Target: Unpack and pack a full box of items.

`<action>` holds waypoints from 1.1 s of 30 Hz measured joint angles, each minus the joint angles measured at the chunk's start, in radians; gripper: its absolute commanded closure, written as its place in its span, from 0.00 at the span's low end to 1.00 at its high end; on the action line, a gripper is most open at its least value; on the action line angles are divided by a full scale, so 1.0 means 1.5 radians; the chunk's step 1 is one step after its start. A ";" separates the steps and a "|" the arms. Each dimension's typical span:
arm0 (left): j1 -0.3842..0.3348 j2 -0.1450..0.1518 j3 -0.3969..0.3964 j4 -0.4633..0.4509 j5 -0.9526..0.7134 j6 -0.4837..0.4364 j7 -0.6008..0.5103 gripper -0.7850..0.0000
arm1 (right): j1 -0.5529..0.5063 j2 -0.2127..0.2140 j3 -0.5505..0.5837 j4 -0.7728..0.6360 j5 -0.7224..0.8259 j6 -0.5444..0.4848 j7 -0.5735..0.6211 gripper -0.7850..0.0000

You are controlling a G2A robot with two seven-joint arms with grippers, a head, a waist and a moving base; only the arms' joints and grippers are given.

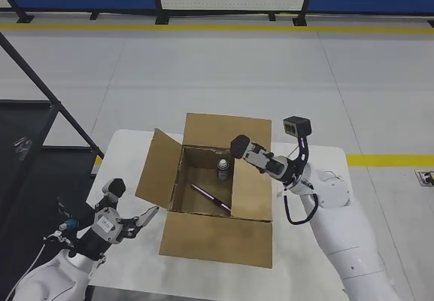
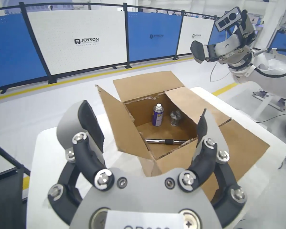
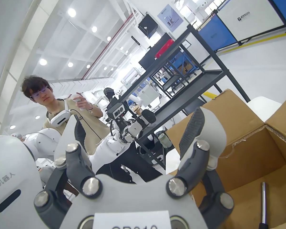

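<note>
An open cardboard box (image 1: 215, 235) stands on the white table (image 1: 130, 149) with its flaps folded outward. Inside it a blue spray can (image 2: 157, 115) and a small clear jar (image 2: 175, 117) stand upright at the far wall. A metal rod with a dark grip (image 2: 166, 141) lies on the box floor, the rod (image 3: 263, 201) also in the right wrist view. My left gripper (image 2: 145, 122) is open near the table's front left corner, short of the box and holding nothing. My right gripper (image 1: 243, 148) is open above the box's right flap, empty.
A black metal rack (image 1: 17, 162) stands close to the table's left side. Bare table lies to the left of the box and to its right (image 1: 314, 162). The outward flaps (image 1: 159, 167) widen the box's footprint.
</note>
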 measured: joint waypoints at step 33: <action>-0.231 -0.021 0.225 0.083 -0.227 0.130 -0.254 0.00 | -0.066 0.065 0.055 -0.174 0.014 0.107 0.107 0.00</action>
